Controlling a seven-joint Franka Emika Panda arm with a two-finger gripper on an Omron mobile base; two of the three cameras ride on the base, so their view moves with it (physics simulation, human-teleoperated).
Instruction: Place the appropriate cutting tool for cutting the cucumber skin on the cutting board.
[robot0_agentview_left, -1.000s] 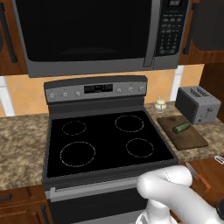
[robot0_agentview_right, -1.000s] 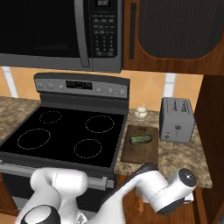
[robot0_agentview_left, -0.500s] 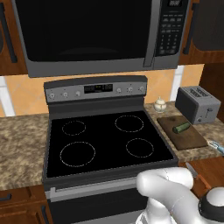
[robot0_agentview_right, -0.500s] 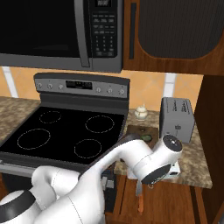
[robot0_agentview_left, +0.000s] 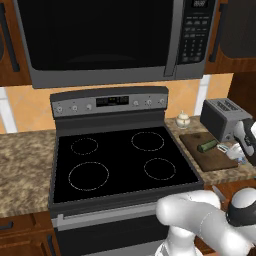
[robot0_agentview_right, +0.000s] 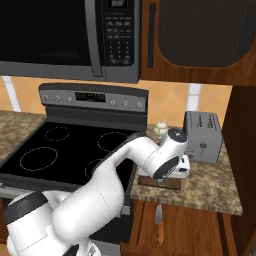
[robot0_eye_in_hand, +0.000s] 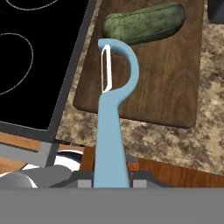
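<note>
A speckled brown stone countertop (robot0_agentview_left: 235, 172) runs to the right of the black stove (robot0_agentview_left: 120, 160) and carries a dark wooden cutting board (robot0_eye_in_hand: 175, 83) lying flat near its front edge. A grey toaster (robot0_agentview_left: 223, 117) stands behind the board by the wall, and a small pale jar (robot0_agentview_left: 183, 119) sits beside it. Another stretch of countertop (robot0_agentview_left: 22, 165) lies left of the stove.

Cucumber (robot0_agentview_left: 206, 146) on cutting board (robot0_agentview_left: 214, 159), between stove (robot0_agentview_left: 120, 160) and toaster (robot0_agentview_left: 223, 119).
</note>
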